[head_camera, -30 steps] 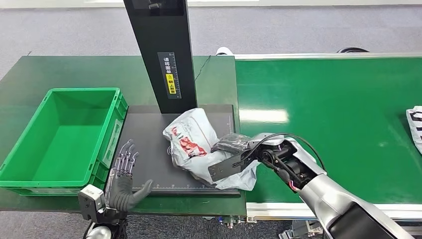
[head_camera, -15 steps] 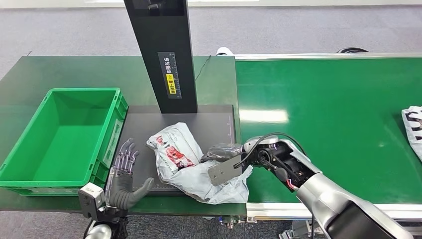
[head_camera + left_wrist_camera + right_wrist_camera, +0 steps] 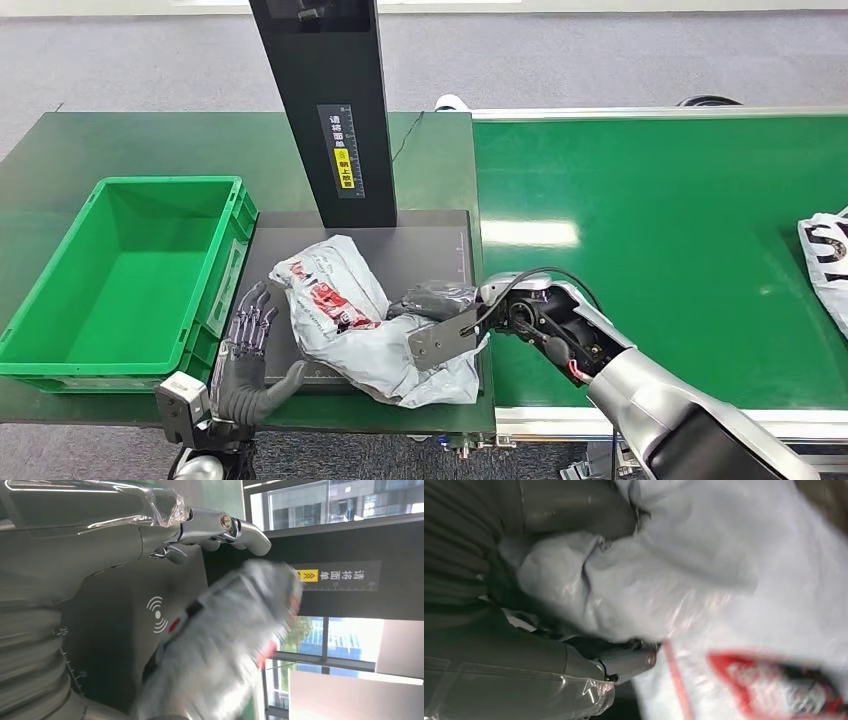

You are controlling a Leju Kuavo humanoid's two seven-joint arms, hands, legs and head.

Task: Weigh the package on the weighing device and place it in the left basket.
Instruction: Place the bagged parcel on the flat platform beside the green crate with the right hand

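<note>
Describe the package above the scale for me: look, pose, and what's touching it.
The package is a crumpled, glossy light-grey plastic mailer bag with red and black printing. It hangs above the black weighing platform, in front of the black column, its lower right corner hanging past the platform's front edge. The right robot hand is letting go of its right side, fabric bunched in its fingers. The left robot hand is open, just left of it; contact is unclear.

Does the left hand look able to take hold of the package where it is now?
Probably yes: the left hand is open beside the package above the scale plate, nothing between them. The right hand is letting go of its other side.
</note>
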